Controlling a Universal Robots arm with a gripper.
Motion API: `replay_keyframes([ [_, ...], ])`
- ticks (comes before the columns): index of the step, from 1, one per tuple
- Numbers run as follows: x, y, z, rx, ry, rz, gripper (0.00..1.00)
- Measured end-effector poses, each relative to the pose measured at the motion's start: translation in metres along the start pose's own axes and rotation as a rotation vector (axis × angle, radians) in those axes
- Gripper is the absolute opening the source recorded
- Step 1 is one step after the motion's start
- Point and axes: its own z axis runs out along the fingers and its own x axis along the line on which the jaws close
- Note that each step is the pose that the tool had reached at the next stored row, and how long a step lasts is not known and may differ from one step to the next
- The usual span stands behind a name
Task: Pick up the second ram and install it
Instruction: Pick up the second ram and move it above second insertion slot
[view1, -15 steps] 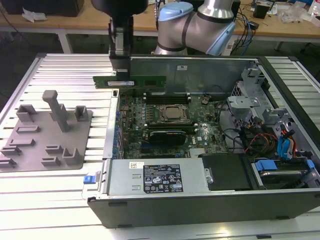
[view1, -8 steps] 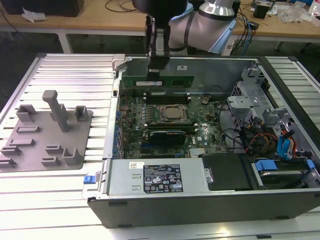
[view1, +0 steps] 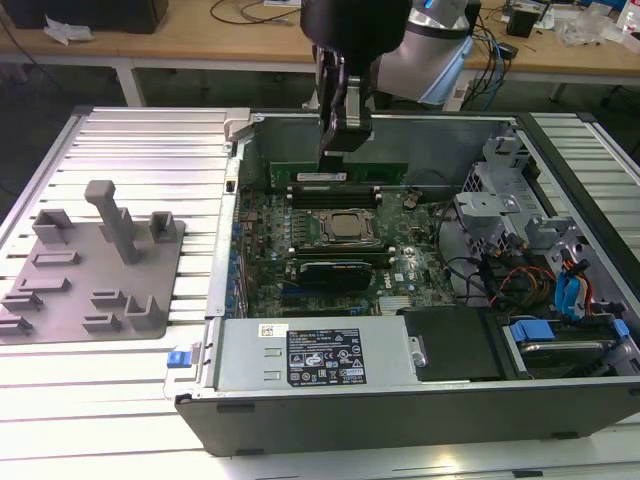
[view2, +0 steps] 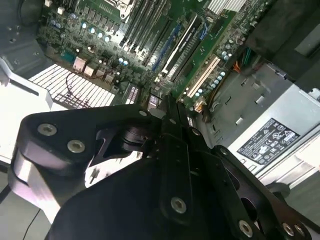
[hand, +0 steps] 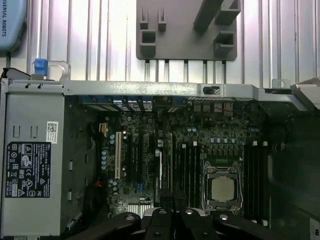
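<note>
Grey sheet-metal power-supply box (view1: 310, 355) lies nearest in the exterior view; behind it a wide black rectangular card (view1: 335, 270) stands in the green motherboard (view1: 265, 225); then comes the square silver processor socket (view1: 345, 228); just beyond the socket the long green circuit-board stick, the second ram (view1: 380, 172), stands on edge along the far memory slots; the black two-fingered gripper (view1: 340, 148) meets the middle of its top edge, fingers pressed together and pinching it. Seating looks to be the step in hand; I judge it wants the stick level, square over one slot, pushed straight down without twist; whether it sits fully home I cannot tell. The stick is thin and narrow, much longer than the socket, with a small whitish label low on its face.
</note>
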Motion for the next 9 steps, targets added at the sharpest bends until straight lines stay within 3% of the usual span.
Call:
replay_keyframes([
  [3, -0.0034, -0.0009, 0.0091, -0.0016, 0.0033, 0.000, 0.09],
  [9, -0.0185, -0.0020, 0.0244, -0.0021, 0.0040, 0.000, 0.09],
])
